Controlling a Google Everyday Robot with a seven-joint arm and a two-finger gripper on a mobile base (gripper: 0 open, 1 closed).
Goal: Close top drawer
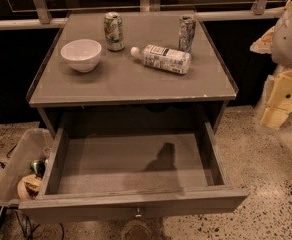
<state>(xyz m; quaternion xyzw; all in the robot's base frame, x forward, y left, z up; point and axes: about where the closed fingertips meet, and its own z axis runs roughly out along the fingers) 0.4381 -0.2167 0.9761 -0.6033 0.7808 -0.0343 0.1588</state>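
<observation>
The top drawer is a wide, shallow grey drawer. It is pulled far out of the grey cabinet toward me. Its inside is empty, with a shadow on the floor of it. Its flat front panel runs along the bottom of the view, with a small metal knob at its centre. My arm comes in at the right edge. The cream-coloured gripper hangs to the right of the cabinet, higher than its top and apart from the drawer. It holds nothing that I can see.
On the cabinet top stand a white bowl, a green can and a second can, with a plastic bottle lying on its side. A translucent bin with rubbish stands left of the drawer. Cables lie on the speckled floor.
</observation>
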